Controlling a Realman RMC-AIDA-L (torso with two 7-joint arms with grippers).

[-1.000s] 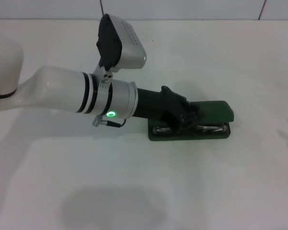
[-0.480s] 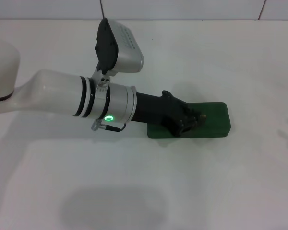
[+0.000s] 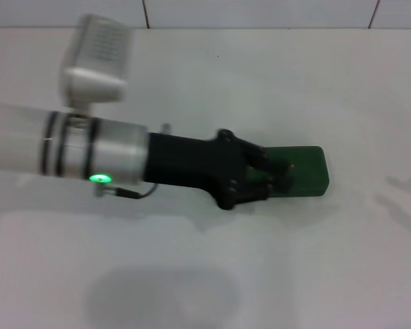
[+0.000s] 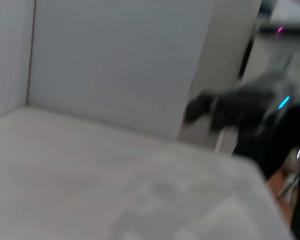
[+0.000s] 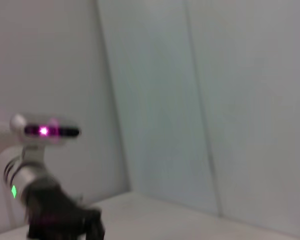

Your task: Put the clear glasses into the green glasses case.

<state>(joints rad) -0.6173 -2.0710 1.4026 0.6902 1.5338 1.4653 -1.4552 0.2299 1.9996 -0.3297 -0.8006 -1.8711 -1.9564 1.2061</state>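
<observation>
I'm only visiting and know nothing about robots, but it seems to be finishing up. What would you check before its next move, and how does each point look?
1. Lid of the green glasses case shut: ok.
2. Clear glasses inside: cannot tell, lid hides them.
3. Case resting flat on the white table: ok.
4. Left gripper clear of the case: not ok, it overlaps the case's near end.
5. Left gripper's grip: cannot tell.
6. Right gripper out of the way: ok, absent from the head view.
</observation>
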